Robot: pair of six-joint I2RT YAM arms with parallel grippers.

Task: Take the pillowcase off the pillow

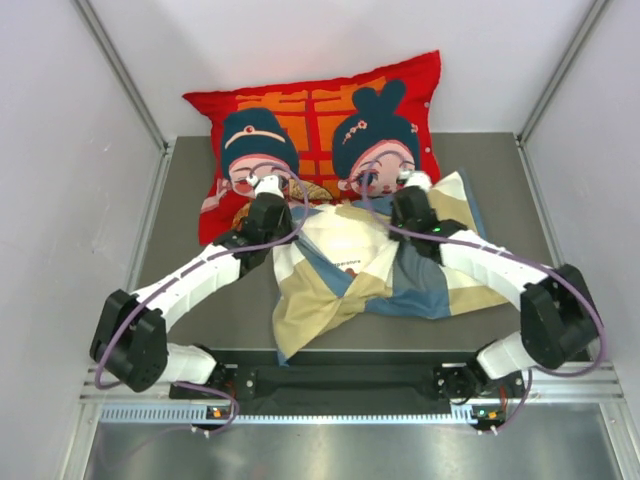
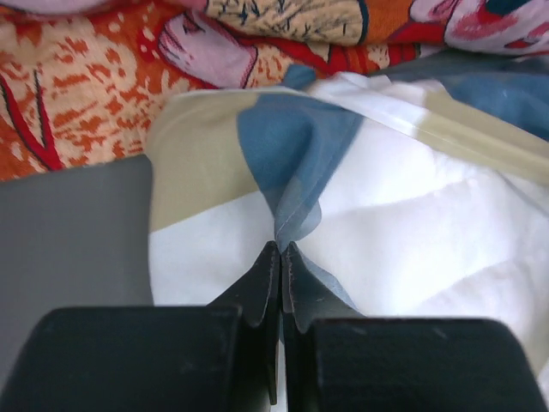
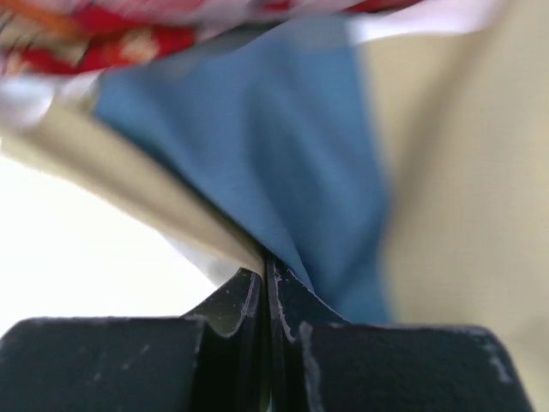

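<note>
The checked pillowcase [image 1: 350, 270], in blue, tan and cream blocks, lies rumpled in the middle of the table with the cream-white pillow [image 1: 345, 245] showing inside it. My left gripper [image 1: 268, 212] is shut on a pinch of the pillowcase's blue fabric [image 2: 287, 154] at its far left corner; the fingertips [image 2: 271, 257] meet on the fold. My right gripper [image 1: 412, 205] is shut on the pillowcase's blue fabric [image 3: 274, 163] at the edge beside the pillow's right side. The pillow's bear print is hidden apart from a little dark text and a small reddish-brown piece.
A large red cartoon-figure cushion [image 1: 320, 120] lies against the back wall, right behind both grippers; it shows in the left wrist view [image 2: 77, 94]. White walls stand to the left and right. The grey table surface [image 1: 190, 200] shows on both sides.
</note>
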